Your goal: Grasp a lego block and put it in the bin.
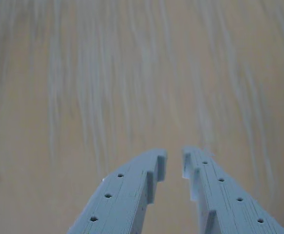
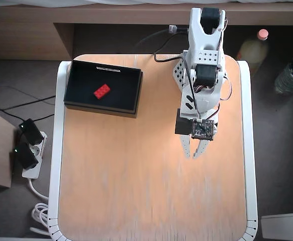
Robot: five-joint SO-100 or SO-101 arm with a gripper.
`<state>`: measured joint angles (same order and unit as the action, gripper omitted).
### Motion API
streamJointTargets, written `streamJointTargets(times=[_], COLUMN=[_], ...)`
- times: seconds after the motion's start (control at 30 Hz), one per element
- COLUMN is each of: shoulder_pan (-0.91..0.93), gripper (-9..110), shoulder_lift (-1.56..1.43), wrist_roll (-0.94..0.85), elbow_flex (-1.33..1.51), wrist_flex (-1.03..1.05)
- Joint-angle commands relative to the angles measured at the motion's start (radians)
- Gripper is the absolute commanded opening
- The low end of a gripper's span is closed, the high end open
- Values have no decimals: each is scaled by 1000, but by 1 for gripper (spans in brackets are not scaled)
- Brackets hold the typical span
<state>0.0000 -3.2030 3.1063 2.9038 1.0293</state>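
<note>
In the overhead view a small red lego block (image 2: 102, 91) lies flat inside the black bin (image 2: 78, 80) at the table's back left corner. The bin has a thin white mark on its far rim. My gripper (image 2: 192, 155) hangs over the right half of the table, well away from the bin, pointing toward the front edge. In the wrist view my gripper (image 1: 175, 162) shows two grey fingers with a narrow gap and nothing between them; only bare wood lies beneath. The block and bin are out of the wrist view.
The wooden table (image 2: 136, 191) has a white rim. Off the table, bottles (image 2: 252, 47) stand on the floor at the right, and a power strip with cables (image 2: 28, 150) lies at the left. The arm's base (image 2: 204, 35) sits at the back edge.
</note>
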Motion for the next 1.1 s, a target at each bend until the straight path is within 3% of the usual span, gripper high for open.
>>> streamJointTargets(times=[0.0, 0.7, 1.07], shoulder_pan=[-14, -5, -2], gripper=[0, 0, 0], shoulder_lift=[-69, -94, -94], wrist_roll=[-6, -95, -98], elbow_flex=[26, 270, 270], wrist_flex=[-40, -40, 287])
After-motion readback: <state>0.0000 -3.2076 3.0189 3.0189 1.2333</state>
